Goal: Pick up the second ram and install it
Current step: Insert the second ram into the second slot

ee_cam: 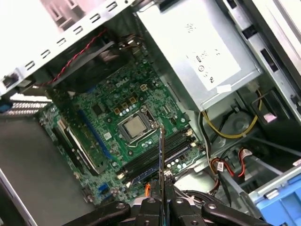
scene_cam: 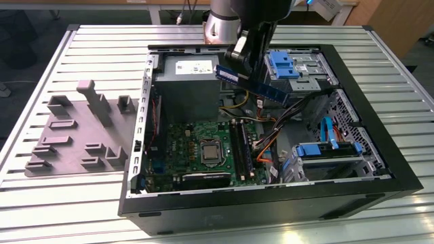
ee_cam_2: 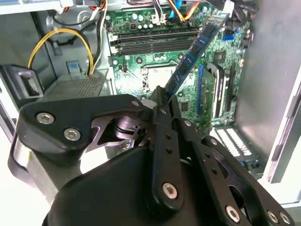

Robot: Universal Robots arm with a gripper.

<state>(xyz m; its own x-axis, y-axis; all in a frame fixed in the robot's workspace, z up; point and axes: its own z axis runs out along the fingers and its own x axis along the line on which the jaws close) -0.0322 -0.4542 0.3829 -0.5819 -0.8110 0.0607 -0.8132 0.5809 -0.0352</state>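
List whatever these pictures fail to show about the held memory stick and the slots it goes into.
- The long blue-green ram stick: its gripped end is hidden by the black gripper in the second wrist view.
- The black memory slots: partly hidden behind the stick's edge in the first wrist view.
- Slot latches: too small to judge in the exterior view.

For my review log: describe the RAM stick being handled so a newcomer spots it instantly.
Look above the open computer case, near its power supply. The claw grips the second ram, a slim blue-green stick with black chips, tilted in mid-air, unlike the motherboard lying flat below.
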